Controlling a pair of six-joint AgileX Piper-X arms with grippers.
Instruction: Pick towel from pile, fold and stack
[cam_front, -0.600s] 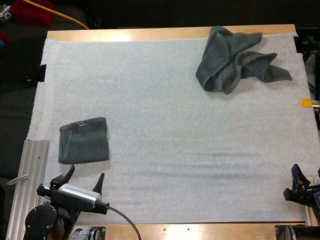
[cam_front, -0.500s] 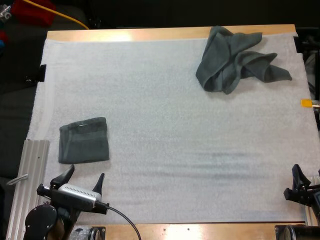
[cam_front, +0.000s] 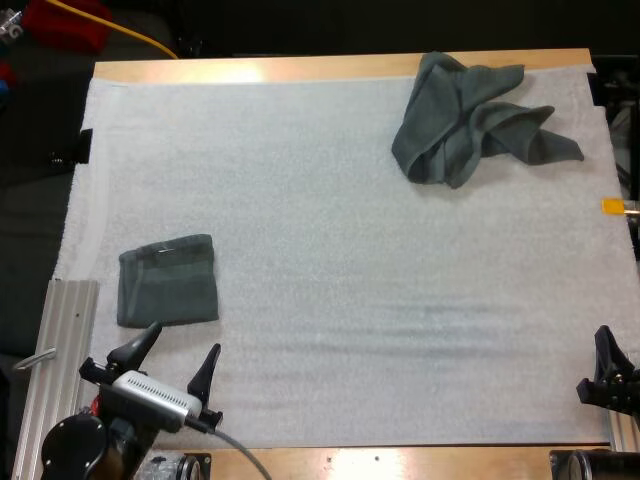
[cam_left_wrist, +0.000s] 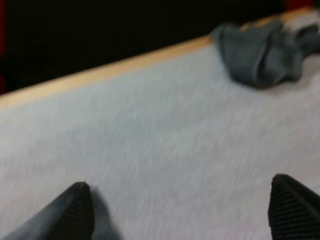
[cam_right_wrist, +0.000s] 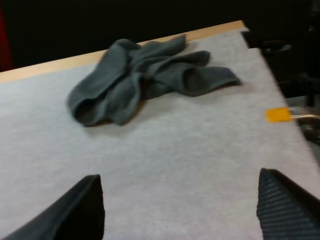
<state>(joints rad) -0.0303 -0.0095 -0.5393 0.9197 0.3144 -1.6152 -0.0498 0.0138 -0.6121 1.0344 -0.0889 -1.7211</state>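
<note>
With one folded towel (cam_front: 168, 280) parked at the mat's (cam_front: 330, 300) 8 o'clock, this looks like the gap between cycles: next pick not yet started. The crumpled towel (cam_front: 470, 115) sits at 1 o'clock by the far edge, well apart from both arms. Left gripper (cam_front: 182, 340) is at 7 o'clock, just near-side of the folded towel, jaws spread, nothing in them. Right gripper (cam_right_wrist: 178, 176) is at 4 o'clock by the mat's right edge, jaws wide and empty, with the crumpled towel dead ahead at its 12. My read: the right arm is better placed. It should reach out, drop onto a loose corner, pinch, and pull toward mat centre. Risk: bunched layers, so it may grab several at once.
</note>
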